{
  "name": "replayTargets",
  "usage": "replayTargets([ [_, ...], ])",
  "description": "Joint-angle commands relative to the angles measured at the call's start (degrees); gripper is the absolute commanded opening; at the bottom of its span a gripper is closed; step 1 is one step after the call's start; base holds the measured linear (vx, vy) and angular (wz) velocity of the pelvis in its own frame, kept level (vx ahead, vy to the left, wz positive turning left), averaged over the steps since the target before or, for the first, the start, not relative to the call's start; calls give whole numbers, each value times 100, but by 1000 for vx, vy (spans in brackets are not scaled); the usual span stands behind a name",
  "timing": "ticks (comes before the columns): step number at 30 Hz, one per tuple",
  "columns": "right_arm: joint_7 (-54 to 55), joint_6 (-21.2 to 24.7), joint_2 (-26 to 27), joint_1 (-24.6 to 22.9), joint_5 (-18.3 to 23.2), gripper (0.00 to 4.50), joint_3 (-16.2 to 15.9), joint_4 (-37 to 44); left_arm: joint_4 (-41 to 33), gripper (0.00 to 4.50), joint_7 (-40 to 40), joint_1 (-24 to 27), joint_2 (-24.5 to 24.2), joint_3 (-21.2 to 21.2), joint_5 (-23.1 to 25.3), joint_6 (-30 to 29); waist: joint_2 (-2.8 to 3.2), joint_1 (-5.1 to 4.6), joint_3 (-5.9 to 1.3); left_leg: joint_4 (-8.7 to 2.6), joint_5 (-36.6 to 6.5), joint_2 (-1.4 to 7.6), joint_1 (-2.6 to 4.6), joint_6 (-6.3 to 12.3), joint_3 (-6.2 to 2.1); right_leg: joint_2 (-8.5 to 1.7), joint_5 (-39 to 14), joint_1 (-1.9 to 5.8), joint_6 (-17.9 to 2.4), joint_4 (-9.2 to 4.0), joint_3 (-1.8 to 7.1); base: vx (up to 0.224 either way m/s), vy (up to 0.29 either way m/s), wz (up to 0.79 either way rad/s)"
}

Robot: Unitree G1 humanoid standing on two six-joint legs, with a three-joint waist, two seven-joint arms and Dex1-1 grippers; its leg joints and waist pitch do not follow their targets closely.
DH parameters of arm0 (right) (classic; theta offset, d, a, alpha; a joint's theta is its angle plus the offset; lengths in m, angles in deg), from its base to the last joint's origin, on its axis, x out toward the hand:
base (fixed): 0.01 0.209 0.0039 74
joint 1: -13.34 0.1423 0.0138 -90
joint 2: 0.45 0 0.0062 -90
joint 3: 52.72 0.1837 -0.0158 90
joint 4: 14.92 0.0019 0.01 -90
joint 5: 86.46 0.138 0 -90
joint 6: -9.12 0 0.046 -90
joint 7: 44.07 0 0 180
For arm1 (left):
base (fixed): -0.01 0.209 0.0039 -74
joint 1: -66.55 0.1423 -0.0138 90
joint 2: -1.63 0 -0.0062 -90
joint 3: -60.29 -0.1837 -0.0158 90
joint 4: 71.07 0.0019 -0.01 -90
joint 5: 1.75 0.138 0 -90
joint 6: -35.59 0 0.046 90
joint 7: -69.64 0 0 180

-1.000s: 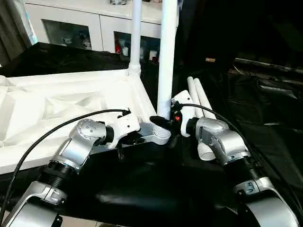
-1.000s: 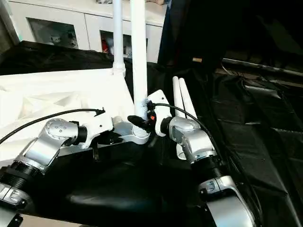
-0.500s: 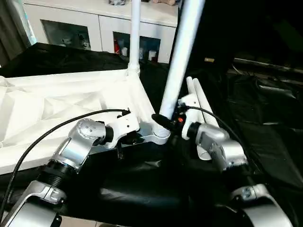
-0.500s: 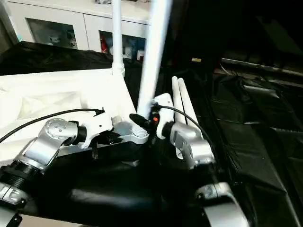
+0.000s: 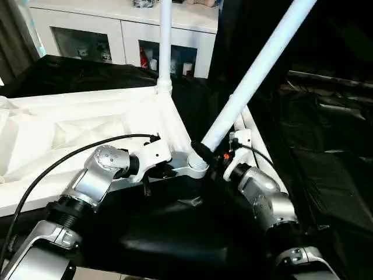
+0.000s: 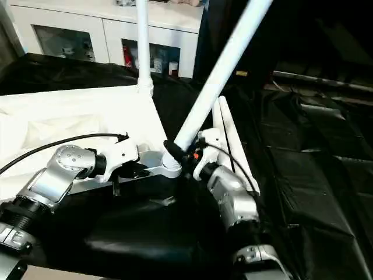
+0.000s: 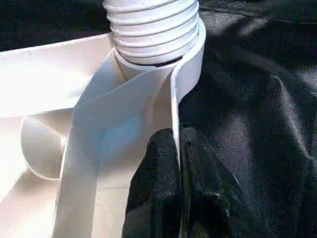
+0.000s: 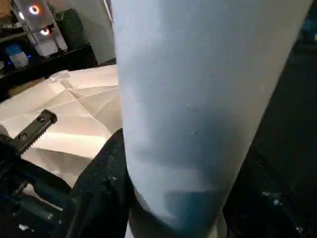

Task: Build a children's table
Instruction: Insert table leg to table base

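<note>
- Left eye view: the tabletop [image 5: 87,125] lies underside up on a surface draped in black cloth [image 5: 169,233], its ribbed hollow facing the camera. An upright leg [image 5: 165,41] stands in the socket at the tabletop's far right corner. A second leg [image 5: 256,73] leans steeply from the near right corner socket [image 5: 197,165] up toward the picture's upper right. The left gripper [image 5: 152,173] sits at the tabletop's near edge, just beside that socket. The right gripper [image 5: 205,153] holds the tilted leg at its lower end, right above the socket. A white cabinet [image 5: 116,35] with glass doors stands behind.
- Right eye view: two spare legs [image 6: 230,137] lie side by side on the cloth off the tabletop's right edge, partly hidden behind the right forearm. A black cable [image 6: 64,146] arcs over the left forearm.
- Left wrist view: the left gripper's two black fingers [image 7: 156,196] are pinched together on the thin upright rim [image 7: 174,111] of the tabletop, one on each side. The ridged, threaded collar of the near right socket [image 7: 153,25] rises just beyond them.
- Right wrist view: the tilted leg [image 8: 198,99] crosses the picture close to the camera; a black finger [image 8: 101,191] presses against its side, so the right gripper is clamped around it. The ribbed tabletop [image 8: 74,109] lies behind.
</note>
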Motion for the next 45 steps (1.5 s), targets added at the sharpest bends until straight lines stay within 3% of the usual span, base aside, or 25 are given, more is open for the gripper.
replayTargets([
  [1,43,-16,-182,-243,-485,193,-266,-309,174,0,-5,-7,-96,-138,151,-38,166,8,-287,-526,-1538,323,148,-256,-122,-374,28,141,-1387,-418,165,0,0,0],
  [3,39,-36,-192,-234,-525,193,-298,-318,180,0,-8,-7,-95,-142,153,-33,167,10,-278,-531,-1552,320,149,-230,-120,-373,-7,143,-1379,-425,169,0,0,0],
  [9,-229,-52,-367,55,-863,192,-663,-445,206,0,78,3,-114,-200,137,153,143,-12,-239,-582,-2084,335,170,-313,-143,-407,-1025,108,-1236,-521,196,0,0,0],
  [12,-381,171,-431,271,-839,192,-688,-560,107,0,225,64,-151,-248,103,157,101,-18,-258,-573,-1836,333,166,-247,-126,-394,-753,126,-1255,-510,200,0,0,0],
  [13,-432,246,-443,329,-804,192,-680,-591,66,0,273,87,-164,-264,93,143,112,-19,-264,-560,-1601,328,157,-169,-113,-389,-457,135,-1295,-485,198,0,0,0],
  [16,-712,500,-505,499,-738,192,-674,-738,11,0,329,123,-167,-264,44,162,70,-33,-278,-546,-1415,327,156,-93,-98,-373,-159,150,-1369,-461,184,0,0,0],
  [17,-813,530,-532,538,-738,192,-690,-791,10,0,364,131,-172,-265,20,207,83,-27,-272,-548,-1417,329,154,-89,-104,-380,-180,151,-1384,-457,182,0,0,0],
  [21,-1170,495,-625,606,-714,192,-761,-934,-64,0,650,202,-260,-284,-126,429,67,-22,-269,-554,-1514,336,163,-105,-104,-395,-412,146,-1386,-480,186,0,0,0],
  [31,-2358,203,-920,335,-810,192,-1145,-790,-333,0,1585,385,-569,-394,-532,1046,63,-21,-282,-545,-1345,346,179,34,-83,-365,69,151,-1461,-438,165,0,0,0],
  [37,-2665,118,-1022,292,-880,192,-1253,-791,-329,0,1680,367,-601,-426,-571,1150,62,-11,-259,-587,-1734,361,204,-102,-91,-385,-408,125,-1455,-481,177,0,0,0],
  [45,-2697,83,-971,224,-841,192,-1218,-783,-68,0,1292,246,-455,-286,-448,1139,63,26,-255,-598,-1824,361,215,-161,-94,-391,-583,115,-1390,-508,189,0,0,0],
])
